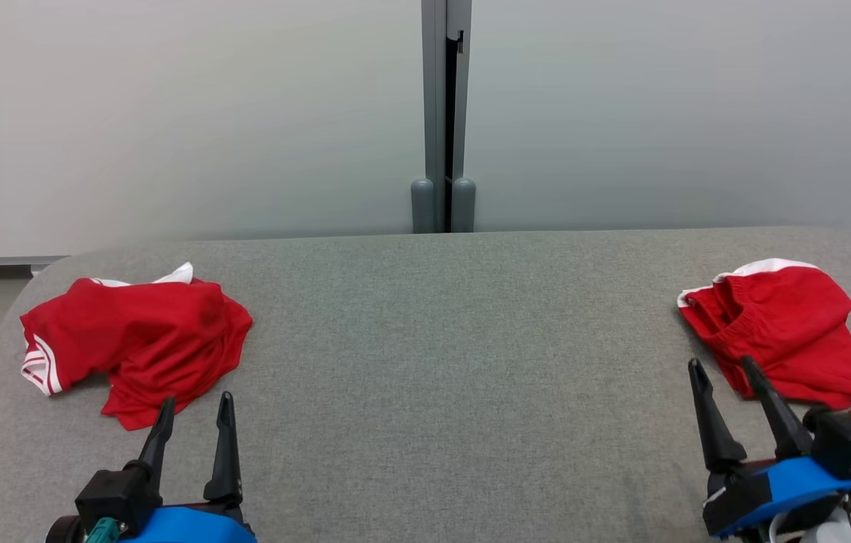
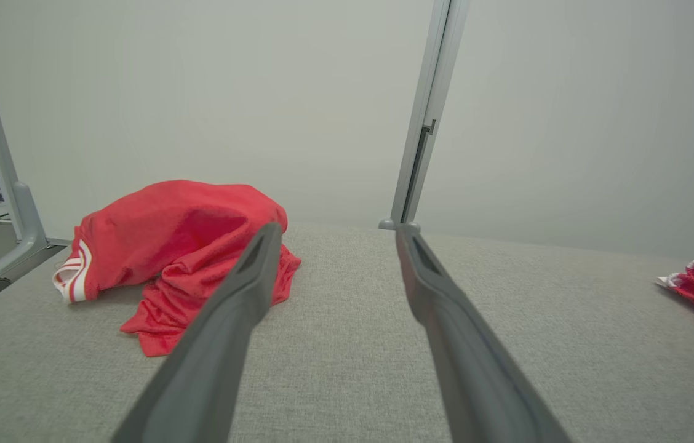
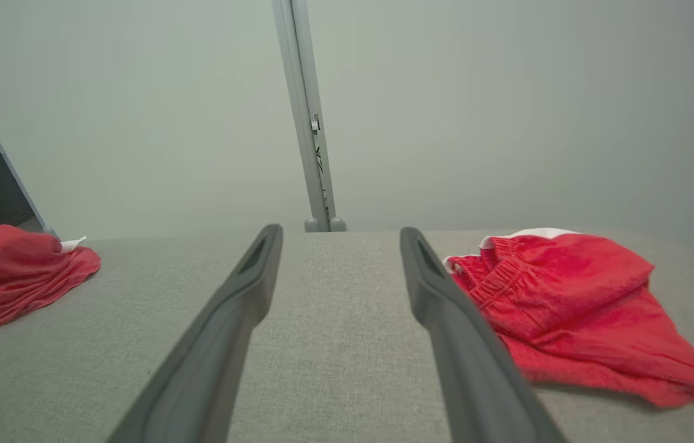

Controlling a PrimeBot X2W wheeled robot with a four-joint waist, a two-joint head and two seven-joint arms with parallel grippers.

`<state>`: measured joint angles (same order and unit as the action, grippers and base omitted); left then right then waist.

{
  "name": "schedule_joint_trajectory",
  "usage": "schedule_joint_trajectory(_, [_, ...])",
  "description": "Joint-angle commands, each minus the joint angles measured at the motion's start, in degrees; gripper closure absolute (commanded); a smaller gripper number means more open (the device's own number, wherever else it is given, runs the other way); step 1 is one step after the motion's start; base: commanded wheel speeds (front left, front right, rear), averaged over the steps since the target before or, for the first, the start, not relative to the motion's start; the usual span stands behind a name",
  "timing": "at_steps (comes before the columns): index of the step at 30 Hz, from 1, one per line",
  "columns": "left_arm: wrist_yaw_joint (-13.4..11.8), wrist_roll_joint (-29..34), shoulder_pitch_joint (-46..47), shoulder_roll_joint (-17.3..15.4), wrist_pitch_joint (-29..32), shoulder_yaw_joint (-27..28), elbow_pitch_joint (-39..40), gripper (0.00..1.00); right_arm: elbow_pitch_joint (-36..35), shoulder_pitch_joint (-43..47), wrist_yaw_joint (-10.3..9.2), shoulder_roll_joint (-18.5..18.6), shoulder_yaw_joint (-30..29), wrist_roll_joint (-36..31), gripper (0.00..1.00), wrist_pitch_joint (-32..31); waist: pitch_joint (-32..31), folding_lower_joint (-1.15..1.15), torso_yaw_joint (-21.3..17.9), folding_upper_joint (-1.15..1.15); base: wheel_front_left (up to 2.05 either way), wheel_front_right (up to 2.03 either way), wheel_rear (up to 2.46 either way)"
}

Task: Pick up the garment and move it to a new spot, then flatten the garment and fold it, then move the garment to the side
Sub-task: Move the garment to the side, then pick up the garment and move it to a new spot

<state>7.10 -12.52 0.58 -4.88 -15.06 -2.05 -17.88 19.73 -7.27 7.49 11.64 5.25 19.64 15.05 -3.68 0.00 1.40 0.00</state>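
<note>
Now, far on the left side of the grey table (image 1: 440, 392) lies the left red garment (image 1: 139, 339), all bunched up in a heap. It has white stripes on the edge that points to the table's left end, and a bit of white cloth pokes out at the back. Just in front of this heap is the left gripper (image 1: 197, 400). Its two dark fingers stand wide apart and there is nothing between them. The tip of its left finger sits in front of the cloth's near edge, but it is hard to tell if it touches. The middle of the table is bare grey cloth. Behind it stands a pale wall (image 1: 169, 113) with a grey post (image 1: 437, 113) in the middle. Over on the right is the right gripper (image 1: 720, 362). Its fingers are wide apart too and hold nothing. The tip of its right finger is in front of the near edge of the right red garment (image 1: 788, 324). This one lies crumpled near the table's right end, with a stretchy waistband and a white rim at the back
</note>
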Motion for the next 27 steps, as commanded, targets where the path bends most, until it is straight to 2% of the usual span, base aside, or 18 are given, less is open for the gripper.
schedule_joint_trajectory(1, [0.1,0.6,-0.4,0.3,-0.2,0.6,0.3,0.00,-0.4,1.9,0.01,-0.6,-0.9,-1.2,0.00,0.2,0.0,0.00,-0.3,0.00,0.00,0.00,0.00])
schedule_joint_trajectory(27, [0.5,1.4,1.4,0.8,-0.2,0.5,-0.4,0.00,-1.1,1.8,0.01,-3.1,-1.3,-3.5,0.00,0.2,1.1,0.00,-1.0,0.00,0.00,0.00,0.00])
